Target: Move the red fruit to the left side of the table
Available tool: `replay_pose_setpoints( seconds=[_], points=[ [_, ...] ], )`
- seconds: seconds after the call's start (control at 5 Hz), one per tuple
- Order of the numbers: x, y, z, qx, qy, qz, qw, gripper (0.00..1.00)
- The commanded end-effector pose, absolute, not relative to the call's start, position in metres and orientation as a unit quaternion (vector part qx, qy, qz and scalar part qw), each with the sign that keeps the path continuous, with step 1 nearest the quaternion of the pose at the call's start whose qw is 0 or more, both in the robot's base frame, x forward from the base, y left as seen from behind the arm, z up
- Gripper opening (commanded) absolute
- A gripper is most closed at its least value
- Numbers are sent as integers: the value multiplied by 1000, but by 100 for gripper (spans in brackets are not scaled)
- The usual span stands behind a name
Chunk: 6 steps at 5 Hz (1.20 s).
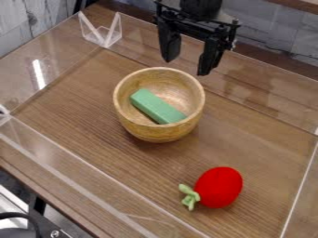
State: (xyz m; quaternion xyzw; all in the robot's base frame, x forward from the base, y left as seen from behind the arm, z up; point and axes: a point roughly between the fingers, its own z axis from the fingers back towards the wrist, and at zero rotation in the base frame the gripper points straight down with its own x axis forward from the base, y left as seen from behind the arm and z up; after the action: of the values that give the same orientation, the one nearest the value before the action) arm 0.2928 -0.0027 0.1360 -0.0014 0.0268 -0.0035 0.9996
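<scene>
Hovering: end effector (189, 54) spread, empty, above bowl (159, 104); fruit (218, 188) well apart, ungrasped. Next, probably: reach it.

Arm above the claw (192, 51) cut off by top edge.

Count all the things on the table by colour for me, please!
Red: 1, the red fruit
Green: 1, the green block
Light wood: 1, the wooden bowl holding the block
Total: 3
</scene>
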Motion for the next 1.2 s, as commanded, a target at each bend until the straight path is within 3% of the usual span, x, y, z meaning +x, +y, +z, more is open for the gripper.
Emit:
replay_pose_setpoints(
  seconds=[0.0,0.2,0.6,1.0],
  points=[
    [278,-10,120,-5,41,-19,999,100],
    [252,-34,102,-10,53,-50,997,100],
    [222,-73,70,-18,34,-16,999,100],
    [220,-93,66,-21,3,-17,1000,100]
  ],
)
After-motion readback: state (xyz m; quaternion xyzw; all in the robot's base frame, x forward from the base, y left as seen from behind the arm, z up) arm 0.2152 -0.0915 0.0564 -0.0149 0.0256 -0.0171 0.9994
